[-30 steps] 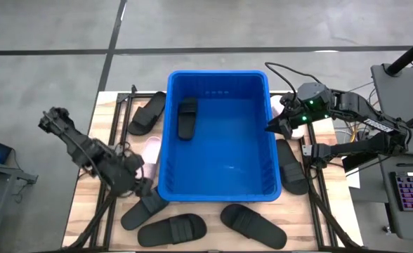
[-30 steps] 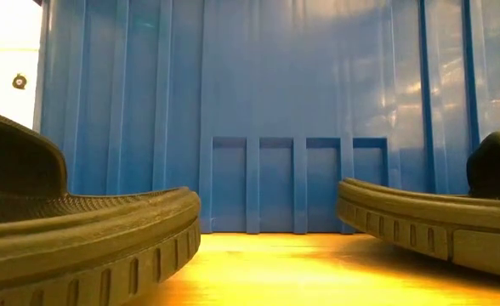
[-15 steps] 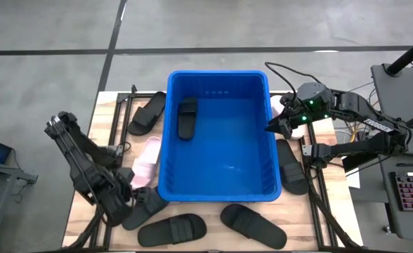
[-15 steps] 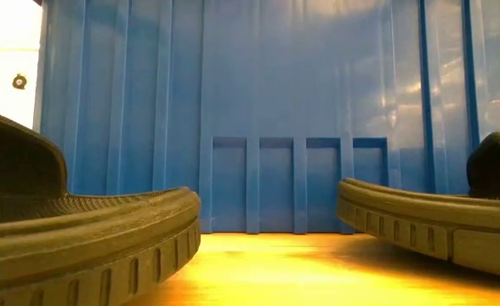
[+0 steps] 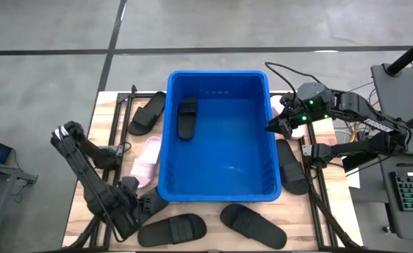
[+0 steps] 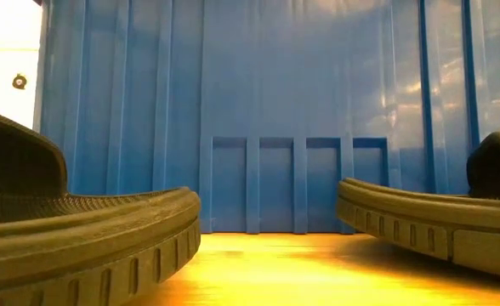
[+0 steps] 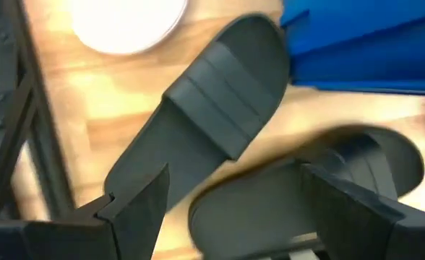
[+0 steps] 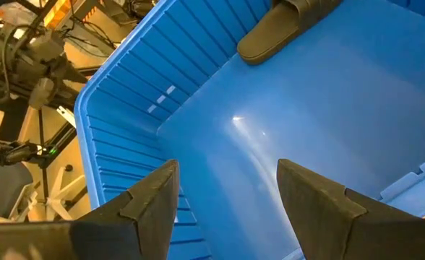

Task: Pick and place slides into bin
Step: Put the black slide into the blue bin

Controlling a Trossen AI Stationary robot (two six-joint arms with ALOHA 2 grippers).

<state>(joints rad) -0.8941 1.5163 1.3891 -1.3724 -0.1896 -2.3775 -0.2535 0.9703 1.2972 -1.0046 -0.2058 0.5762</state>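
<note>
One black slide [image 5: 187, 117] is seen lying on the floor of the bin [image 5: 218, 195], near its far left corner; the task is judged barely begun. On the worktop [image 5: 87, 183] a pale pink slide [image 5: 147, 158] and a black one [image 5: 147, 112] are left beside the bin's left wall, three black slides [image 5: 171, 229] along its near side, and another black one [image 5: 291, 166] at its right. The left gripper [image 7: 230, 206] is held over the near-left black slide [image 7: 205, 123], jaws spread and empty. The right gripper [image 8: 223, 191] is poised at the bin's right rim, jaws parted, nothing held.
</note>
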